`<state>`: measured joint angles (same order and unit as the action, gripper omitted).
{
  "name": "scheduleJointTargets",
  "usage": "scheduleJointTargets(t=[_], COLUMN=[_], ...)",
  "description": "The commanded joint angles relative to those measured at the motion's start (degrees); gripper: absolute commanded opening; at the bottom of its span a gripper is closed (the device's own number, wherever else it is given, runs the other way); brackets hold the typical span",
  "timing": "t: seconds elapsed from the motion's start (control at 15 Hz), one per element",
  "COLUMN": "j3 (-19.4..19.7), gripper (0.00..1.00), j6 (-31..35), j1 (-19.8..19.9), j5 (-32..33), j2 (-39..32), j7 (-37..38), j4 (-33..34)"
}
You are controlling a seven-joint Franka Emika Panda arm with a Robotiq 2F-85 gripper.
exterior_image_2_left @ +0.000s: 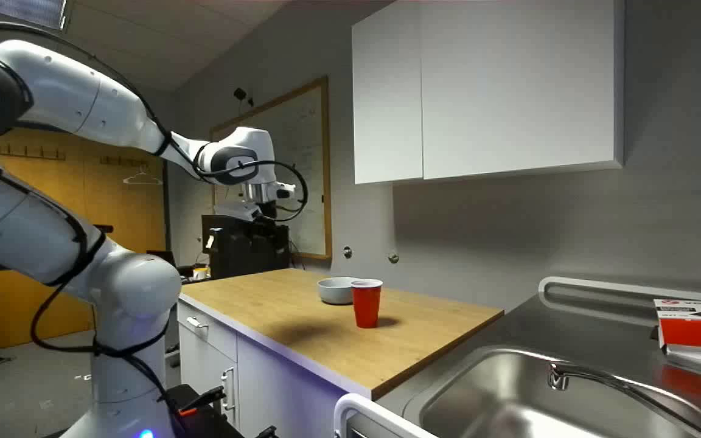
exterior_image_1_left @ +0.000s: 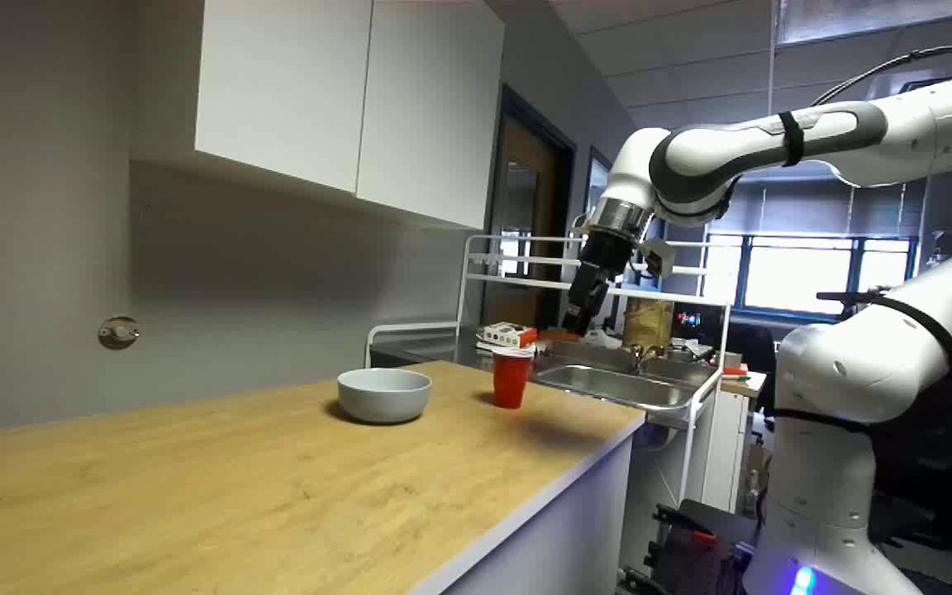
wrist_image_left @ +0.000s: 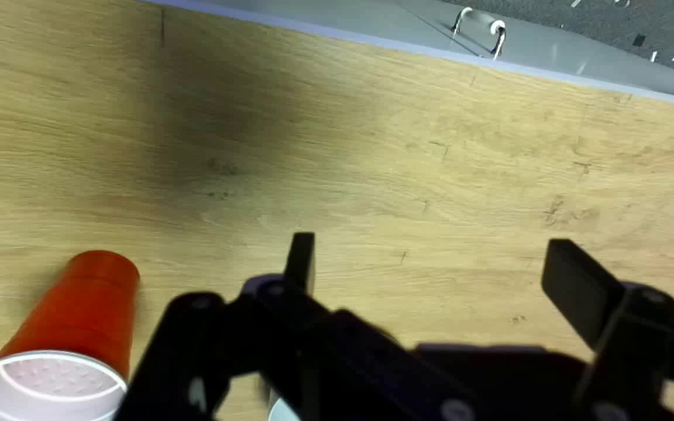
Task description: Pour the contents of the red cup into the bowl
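The red cup (exterior_image_1_left: 511, 382) stands upright on the wooden counter in both exterior views (exterior_image_2_left: 366, 305). In the wrist view it is at the lower left (wrist_image_left: 82, 316), with a white inside and a bumpy pale surface; I cannot tell what it holds. The pale grey bowl (exterior_image_1_left: 383, 397) stands on the counter beside the cup, apart from it; in an exterior view the cup partly covers it (exterior_image_2_left: 336, 292). Only a sliver of the bowl (wrist_image_left: 281, 412) shows in the wrist view, behind my gripper. My gripper (wrist_image_left: 430, 257) is open and empty, above the counter and apart from both.
The wooden counter (exterior_image_1_left: 278, 487) ends at a sink (exterior_image_2_left: 509, 389) with a tap (exterior_image_2_left: 606, 380). A white metal rack (exterior_image_1_left: 592, 285) stands by the sink. Wall cabinets (exterior_image_2_left: 509, 91) hang above the counter. A red and white box (exterior_image_2_left: 697, 328) lies beyond the sink.
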<state>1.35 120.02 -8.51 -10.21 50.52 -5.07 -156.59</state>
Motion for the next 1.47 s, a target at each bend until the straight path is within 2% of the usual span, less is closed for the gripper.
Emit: scheduleJointTargets(t=[0.0,0.93,1.07,1.4], j3=[-0.3,-0.4,-1.0,-2.6], gripper=[1.00,1.00,1.00,1.00], j6=[-0.3,0.1,1.6,11.6], j1=[0.4,0.7,1.4,5.3], j5=[-0.3,-0.3,0.2,3.1], j2=[0.0,-0.7,-1.9,-7.1], j7=[-0.3,0.0,0.8,3.9], j4=[0.2,0.6,1.1,3.0])
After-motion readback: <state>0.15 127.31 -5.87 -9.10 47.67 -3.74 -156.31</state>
